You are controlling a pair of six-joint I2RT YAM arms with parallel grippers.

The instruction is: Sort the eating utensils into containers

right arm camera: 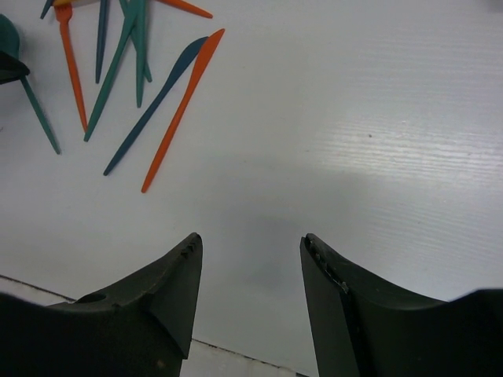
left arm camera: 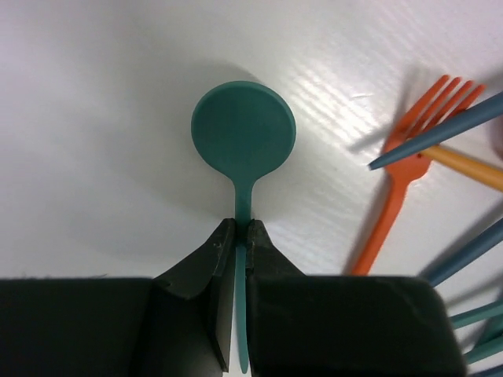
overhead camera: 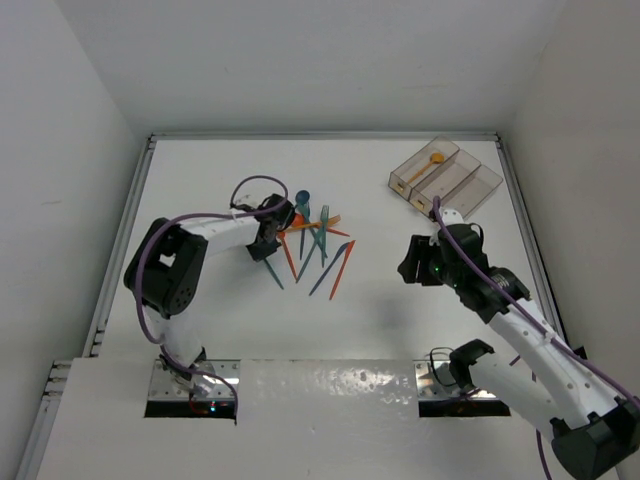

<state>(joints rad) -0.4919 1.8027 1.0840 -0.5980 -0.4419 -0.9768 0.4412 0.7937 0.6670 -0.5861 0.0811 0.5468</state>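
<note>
Your left gripper (left arm camera: 244,229): jaws pinching the handle of a teal spoon (left arm camera: 244,129), at the left edge of the utensil pile (overhead camera: 322,248); your right gripper (right arm camera: 250,255): jaws spread, holding nothing; containers (overhead camera: 478,188): far right corner, one yellow spoon (overhead camera: 433,160) inside.

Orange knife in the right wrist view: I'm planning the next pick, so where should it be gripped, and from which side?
Grip the orange knife by its thin end, coming straight down with the jaws across it. It lies flat on the table, and the blue knife crowds its broad end. Toward the thin ends the two splay apart, leaving bare table either side.
</note>
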